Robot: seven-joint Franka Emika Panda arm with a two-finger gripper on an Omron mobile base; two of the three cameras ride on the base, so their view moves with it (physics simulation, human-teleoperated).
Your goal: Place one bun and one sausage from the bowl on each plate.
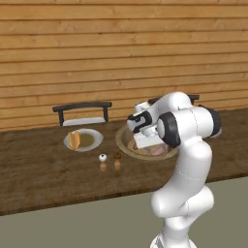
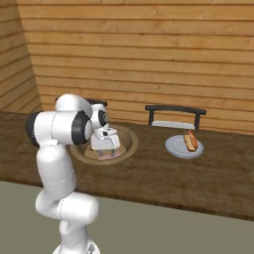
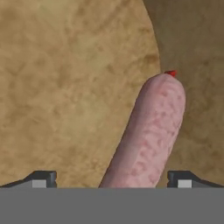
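- A pink sausage (image 3: 148, 135) lies nearest the hand camera, running up from between the two dark fingertips (image 3: 41, 178) of the pincer (image 3: 111, 180), which stand wide apart on either side of it without touching.
- The sausage rests on the floor of the wooden bowl (image 3: 65, 87); the bowl's darker rim curves past its far end.
- From the base views the pincer (image 2: 105, 147) hangs low over the bowl (image 1: 127, 145), pointing down into it, probably lined up to close on the sausage.
- One plate (image 1: 92, 140) sits on the desk (image 1: 38, 164) left of the bowl and already carries a bun (image 1: 74, 139), so this sausage seems meant for it.
- The other plate (image 2: 173, 146), right of the bowl, holds what looks like just an open bun; that serving still needs a sausage.
- Two small shakers (image 1: 102, 158) stand on the desk just in front, between the bowl and the left plate, close to any low carry across.
- Two chairs (image 1: 82, 112) stand behind the desk against the wooden wall.
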